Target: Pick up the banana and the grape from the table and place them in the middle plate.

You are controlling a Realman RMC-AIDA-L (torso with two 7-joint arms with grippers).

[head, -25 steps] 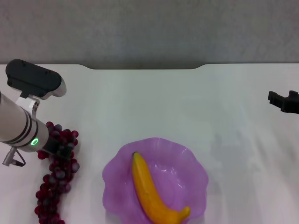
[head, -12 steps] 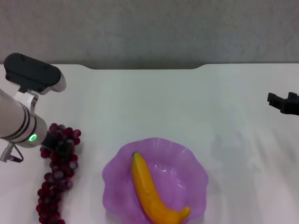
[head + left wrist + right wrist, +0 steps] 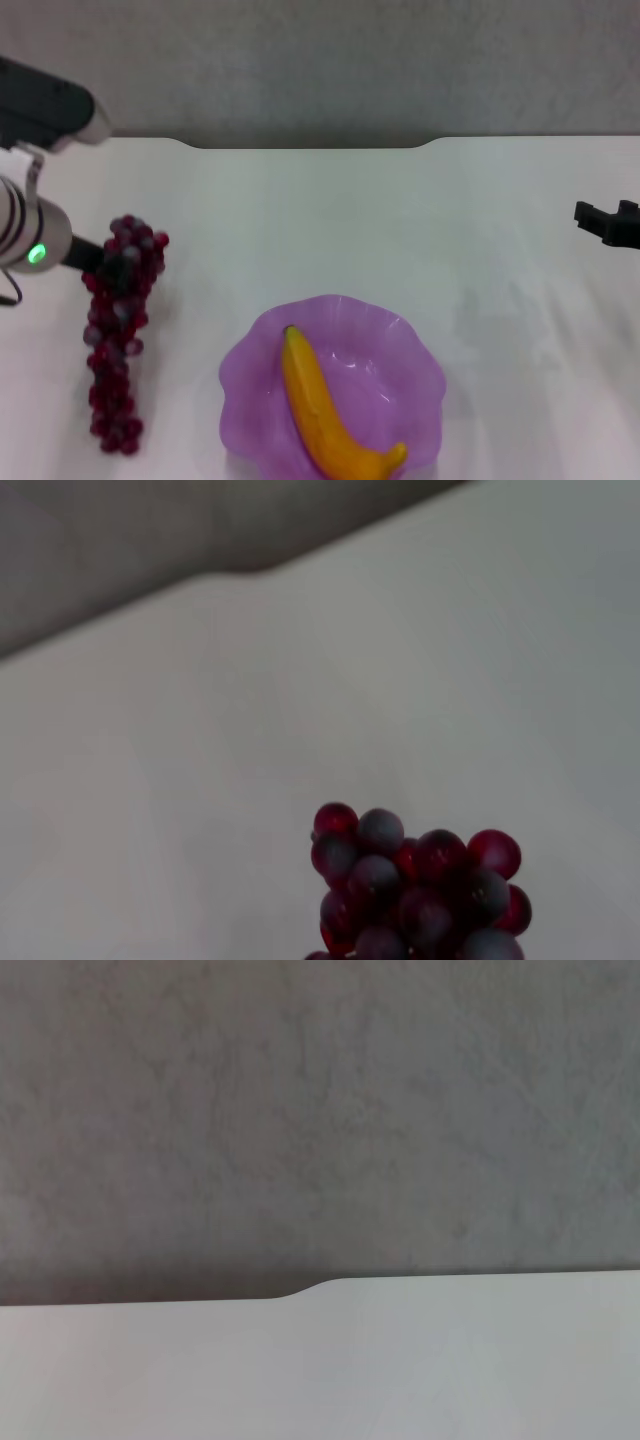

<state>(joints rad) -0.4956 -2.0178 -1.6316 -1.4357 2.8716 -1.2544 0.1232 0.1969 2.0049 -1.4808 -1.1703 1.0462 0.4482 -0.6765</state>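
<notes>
The grape (image 3: 115, 330), a long dark red-purple bunch, hangs stretched out over the left of the table (image 3: 330, 220). My left gripper (image 3: 105, 257) is shut on its upper end. The left wrist view shows only the top berries of the grape (image 3: 420, 890) above the white tabletop. The yellow-orange banana (image 3: 325, 415) lies diagonally inside the purple middle plate (image 3: 400, 340), at the front centre. My right gripper (image 3: 605, 222) is parked at the far right edge, away from everything.
The table's far edge has a shallow notch (image 3: 310, 146), with a grey wall behind it. The right wrist view shows only that wall and the table edge (image 3: 300, 1293). White tabletop lies between the hanging bunch and the plate.
My left arm has risen and drawn back to the left, lifting the grape bunch so it hangs straighter and higher. The banana, the plate and the right gripper have not moved.
</notes>
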